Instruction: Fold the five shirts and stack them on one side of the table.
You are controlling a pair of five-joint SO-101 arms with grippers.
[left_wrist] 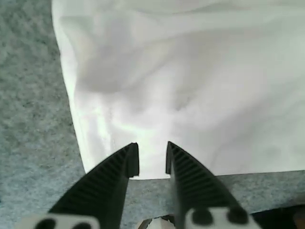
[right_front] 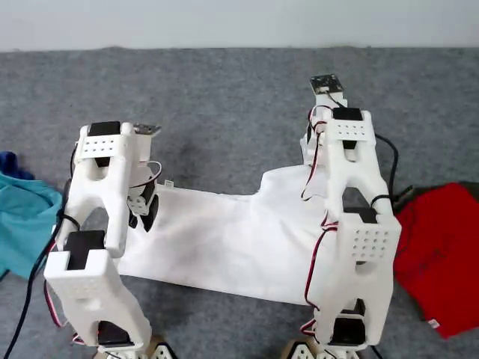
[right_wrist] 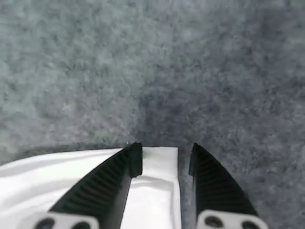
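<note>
White shirt (right_front: 224,247): lying flat at the middle of the table (right_front: 224,112), long axis running 9 to 3 o'clock in the high view; probably folded in half lengthwise like this so that both ends can be taken up at once for a fold

Left gripper (left_wrist: 151,160): at the shirt's 9 o'clock end, low over the hem near a corner; jaws a narrow gap apart with no cloth between them; seemingly set to pinch that edge

Right gripper (right_wrist: 162,162): at the shirt's 1 o'clock corner, where a narrow tab of white cloth juts onto the grey surface; jaws wider apart and straddling the tab, not yet closed on it

Pairing: one arm at each end, which suggests a two-handed lift so the cloth stays taut

Teal shirt (right_front: 22,217): rumpled at the table's 9 o'clock edge, apart from the white one; a dark blue garment (right_front: 9,163) lies just beyond it at 10 o'clock

Red shirt (right_front: 441,254): at 4 o'clock, beside the right arm; unfolded, likely waiting its turn

Progress: early, by judgement; no folded stack visible
</note>
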